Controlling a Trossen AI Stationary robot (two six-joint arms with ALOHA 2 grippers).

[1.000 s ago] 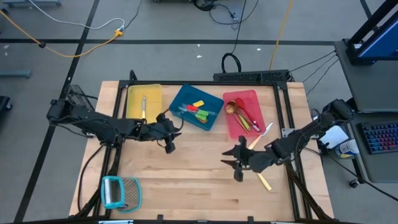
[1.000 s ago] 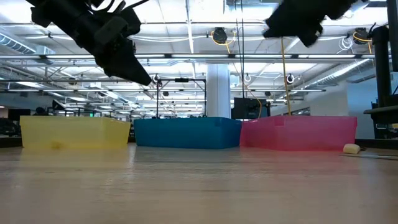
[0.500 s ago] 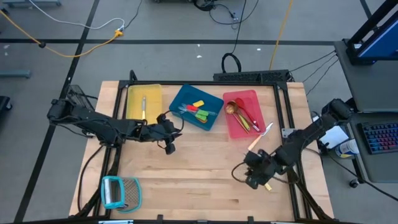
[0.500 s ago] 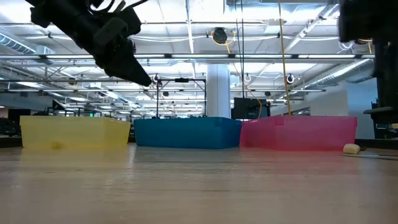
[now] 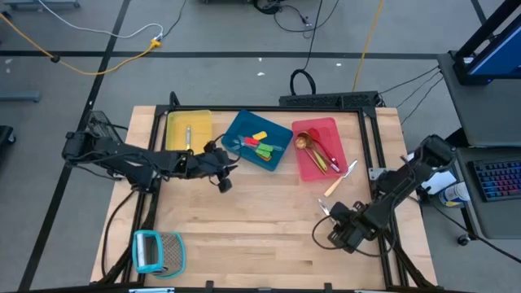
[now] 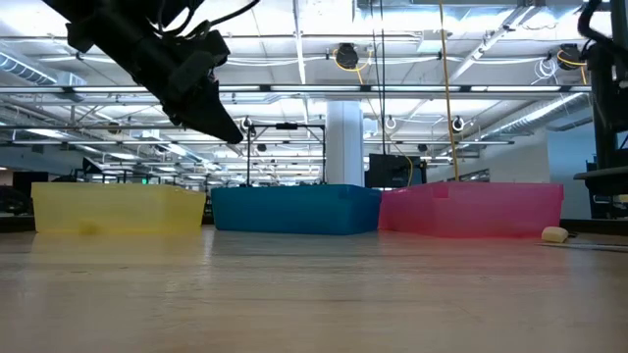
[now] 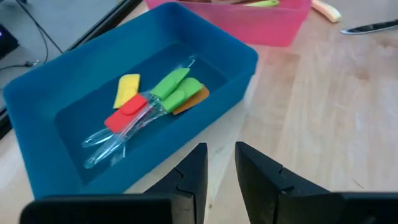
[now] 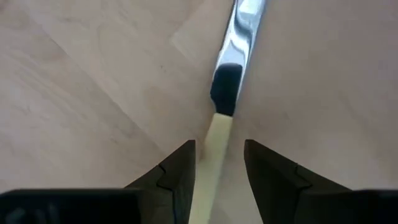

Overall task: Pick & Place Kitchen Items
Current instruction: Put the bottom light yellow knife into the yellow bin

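Note:
My right gripper (image 5: 340, 236) is low over the table near the right front edge. It is open, and its fingers stand on either side of the cream handle (image 8: 214, 146) of a knife lying flat, blade (image 8: 244, 28) pointing away. They do not touch the handle. A second cream-handled knife (image 5: 338, 182) lies on the table by the red tray (image 5: 320, 163). My left gripper (image 5: 223, 182) hovers just in front of the blue tray (image 5: 244, 155), slightly open and empty. The blue tray holds green, red and yellow spatulas (image 7: 163, 96). The red tray holds spoons (image 5: 309, 142).
A yellow tray (image 5: 189, 122) at the far left holds one slim tool. A teal-framed grater (image 5: 159, 251) lies at the near left corner. The three trays stand in a row along the far side (image 6: 294, 211). Bare wood lies between the grippers.
My right gripper has gone toward the table's near right corner and down, turning, and now stands over the knife that lay there. My left gripper has crept a little toward the blue tray.

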